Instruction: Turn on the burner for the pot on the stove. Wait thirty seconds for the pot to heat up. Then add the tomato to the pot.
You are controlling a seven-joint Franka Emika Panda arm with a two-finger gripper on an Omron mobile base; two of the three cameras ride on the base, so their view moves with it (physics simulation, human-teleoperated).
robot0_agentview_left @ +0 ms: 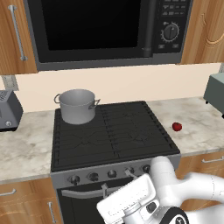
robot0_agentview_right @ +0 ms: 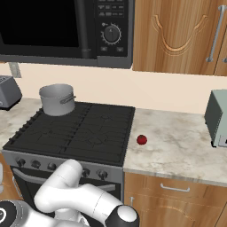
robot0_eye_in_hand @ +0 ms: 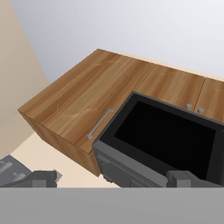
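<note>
At the stove's (robot0_agentview_left: 114, 131) ten o'clock corner the pot (robot0_agentview_left: 77, 106) is sitting; the tomato (robot0_agentview_left: 176, 127) is lying on the tabletop (robot0_agentview_left: 199, 129) at three o'clock. The tool (robot0_eye_in_hand: 111, 178), gaping wide and empty, is pointing up at the microwave (robot0_eye_in_hand: 162, 140), with the knobs (robot0_agentview_left: 112, 173) below it.

Black microwave (robot0_agentview_left: 105, 30) hangs up top with a round dial (robot0_agentview_left: 170, 31) on its right side, wood cabinets (robot0_agentview_right: 177, 35) on both sides of it. A grey toaster (robot0_agentview_left: 8, 110) sits on the marble counter (robot0_agentview_right: 177, 142) at the far left, and a greyish-green boxy appliance (robot0_agentview_right: 217, 117) stands at the far right. More wood drawers (robot0_agentview_right: 177, 199) below the counter.
</note>
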